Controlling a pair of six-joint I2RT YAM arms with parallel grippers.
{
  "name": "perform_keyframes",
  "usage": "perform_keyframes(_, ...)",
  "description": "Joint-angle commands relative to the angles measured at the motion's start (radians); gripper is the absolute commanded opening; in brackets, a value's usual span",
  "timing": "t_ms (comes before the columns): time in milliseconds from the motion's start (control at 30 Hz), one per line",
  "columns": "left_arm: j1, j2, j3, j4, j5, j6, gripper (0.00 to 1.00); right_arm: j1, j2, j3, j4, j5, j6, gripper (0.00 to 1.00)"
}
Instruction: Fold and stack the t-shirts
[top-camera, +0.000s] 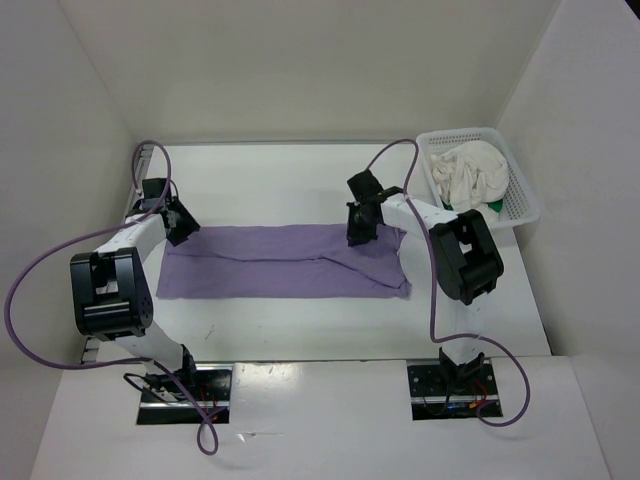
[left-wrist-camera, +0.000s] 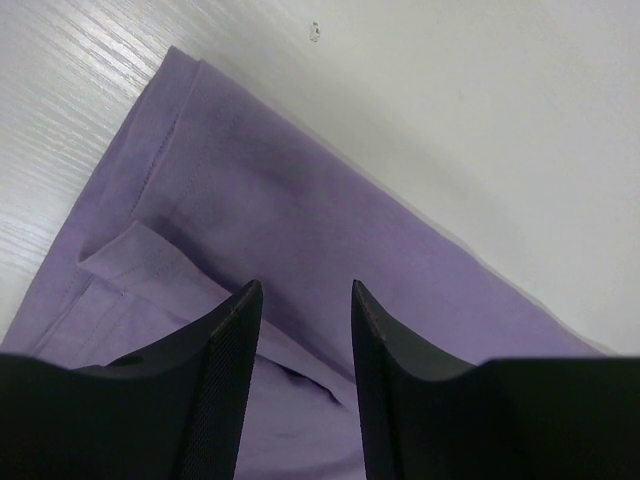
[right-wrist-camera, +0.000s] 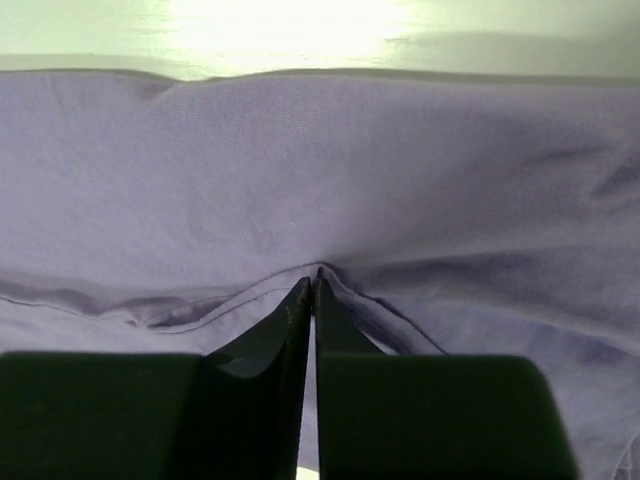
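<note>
The lavender t-shirt (top-camera: 285, 262) lies folded into a long flat strip across the middle of the table. My left gripper (top-camera: 183, 225) hovers over its far left corner, open, with purple cloth (left-wrist-camera: 300, 190) showing between the fingers and nothing pinched. Near the strip's far right end, my right gripper (top-camera: 360, 235) is shut on a hem fold of the shirt (right-wrist-camera: 300, 160), and the cloth puckers at its tips (right-wrist-camera: 313, 280). The cream white t-shirt (top-camera: 468, 175) sits bunched in the basket. A bit of the green t-shirt (top-camera: 497, 206) shows under it.
The white mesh basket (top-camera: 524, 196) stands at the far right corner of the table. White walls close in the table at the back and on both sides. Purple cables loop from both arms.
</note>
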Motion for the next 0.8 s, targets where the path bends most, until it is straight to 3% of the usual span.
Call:
perform_keyframes(0, 0.002, -0.044, -0.005, 0.013, -0.007, 0.027, 0.49, 0.007, -0.009, 0.035, -0.037, 0.006, -0.02, 0.05)
perform_keyframes(33, 0.002, -0.044, -0.005, 0.013, -0.017, 0.027, 0.49, 0.018, -0.021, 0.035, -0.048, 0.006, -0.02, 0.02)
perform_keyframes(300, 0.021, -0.062, 0.015, -0.007, -0.026, 0.027, 0.49, 0.092, -0.159, -0.051, -0.145, -0.066, 0.004, 0.0)
perform_keyframes(467, 0.021, -0.082, 0.026, -0.03, -0.102, 0.027, 0.42, 0.142, -0.22, -0.129, -0.154, -0.141, 0.05, 0.02)
perform_keyframes(533, 0.021, -0.091, 0.016, -0.041, -0.125, 0.027, 0.41, 0.153, -0.22, -0.166, -0.145, -0.178, 0.073, 0.05)
perform_keyframes(667, 0.03, -0.071, 0.018, -0.032, -0.093, 0.027, 0.41, 0.176, -0.22, -0.195, -0.136, -0.207, 0.064, 0.27)
perform_keyframes(767, 0.03, -0.028, 0.05, -0.023, -0.072, 0.027, 0.38, 0.176, -0.233, -0.168, -0.148, -0.165, 0.039, 0.31)
